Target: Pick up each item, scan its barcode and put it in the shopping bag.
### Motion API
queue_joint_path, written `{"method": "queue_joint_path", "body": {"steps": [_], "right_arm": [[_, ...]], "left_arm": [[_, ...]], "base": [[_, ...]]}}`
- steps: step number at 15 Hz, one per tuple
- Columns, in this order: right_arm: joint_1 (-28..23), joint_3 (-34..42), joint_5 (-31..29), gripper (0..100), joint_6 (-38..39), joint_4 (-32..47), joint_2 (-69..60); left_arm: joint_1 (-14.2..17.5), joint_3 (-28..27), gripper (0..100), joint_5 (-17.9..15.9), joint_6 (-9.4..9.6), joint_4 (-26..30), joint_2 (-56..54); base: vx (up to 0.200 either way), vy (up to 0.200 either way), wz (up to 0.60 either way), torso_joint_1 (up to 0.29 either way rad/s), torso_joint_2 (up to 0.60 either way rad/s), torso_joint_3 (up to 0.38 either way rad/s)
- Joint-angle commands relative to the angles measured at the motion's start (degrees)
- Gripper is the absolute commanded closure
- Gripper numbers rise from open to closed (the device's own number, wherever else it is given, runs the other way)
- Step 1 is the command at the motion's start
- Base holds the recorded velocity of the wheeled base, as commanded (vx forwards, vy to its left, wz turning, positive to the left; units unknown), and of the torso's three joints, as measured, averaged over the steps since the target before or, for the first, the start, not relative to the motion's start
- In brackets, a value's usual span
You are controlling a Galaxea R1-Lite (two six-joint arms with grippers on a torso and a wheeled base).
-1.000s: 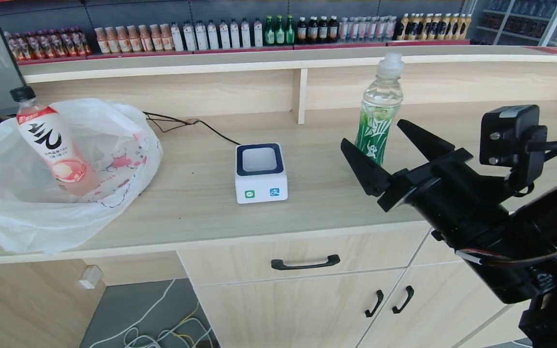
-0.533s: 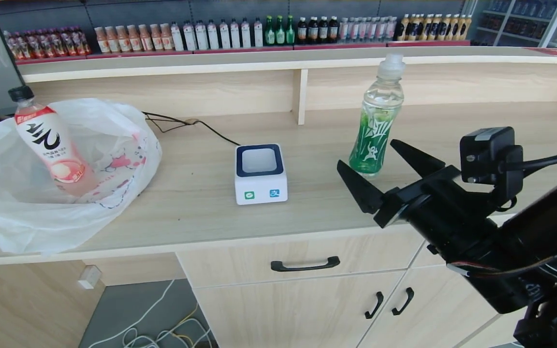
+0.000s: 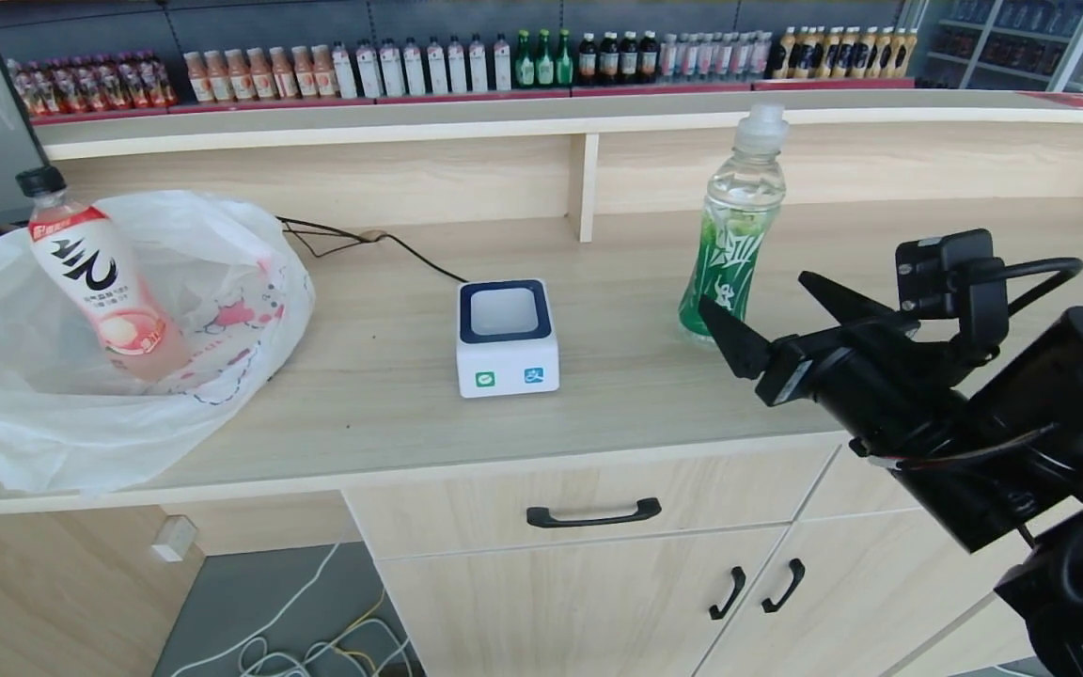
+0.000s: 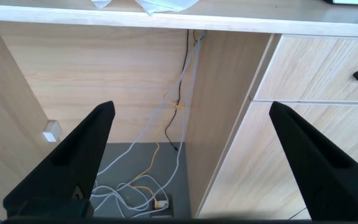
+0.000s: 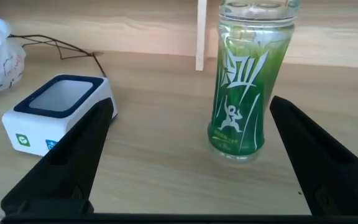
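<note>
Across the counter, with twelve o'clock at the back ledge, the shopping bag sags open at nine o'clock. A pink bottle leans inside it. The right gripper sits at the bottle's four o'clock, its jaws spread wide and empty. The nearer fingertip is still short of the bottle and higher than its foot. The left gripper is out in front of the counter edge, equally wide and empty, facing cabinet fronts and floor cables.

The green bottle stands upright at two o'clock from the scanner, which is at the centre.

The green bottle looks full, so I judge it moderately heavy. It is tall on a narrow base, so a nudge could tip it. Its thin plastic wall should give under pressure and the glossy sleeve may be slippery. The pinched waist in the labelled section seems the safest hold.

The green sleeve carries white brush-style characters and a small white figure. No barcode shows on this side. The pink bottle has bold black characters on white under a red band. The scanner front shows one green and one blue square icon.
</note>
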Motion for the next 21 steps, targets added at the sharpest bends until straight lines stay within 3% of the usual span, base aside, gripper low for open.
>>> {"method": "queue_joint_path", "body": {"steps": [1, 11, 15, 21], "right_arm": [[0.0, -5.0, -3.0, 0, 0.0, 3.6, 1.2], [-5.7, -20.6, -3.7, 0, 0.1, 14.0, 8.5], [-8.1, -24.1, -2.9, 0, 0.3, 14.6, 10.8], [-8.0, -28.4, -1.2, 0, 1.8, 14.7, 14.5]], "left_arm": [[0.0, 0.0, 0, 0.0, -0.01, 0.0, 0.0], [0.0, 0.0, 0, 0.0, -0.01, 0.0, 0.0], [0.0, 0.0, 0, 0.0, -0.01, 0.0, 0.0], [0.0, 0.0, 0, 0.0, -0.01, 0.0, 0.0]], "base": [[0.0, 0.0, 0.0, 0.0, 0.0, 0.0], [0.0, 0.0, 0.0, 0.0, 0.0, 0.0], [0.0, 0.0, 0.0, 0.0, 0.0, 0.0], [0.0, 0.0, 0.0, 0.0, 0.0, 0.0]]}}
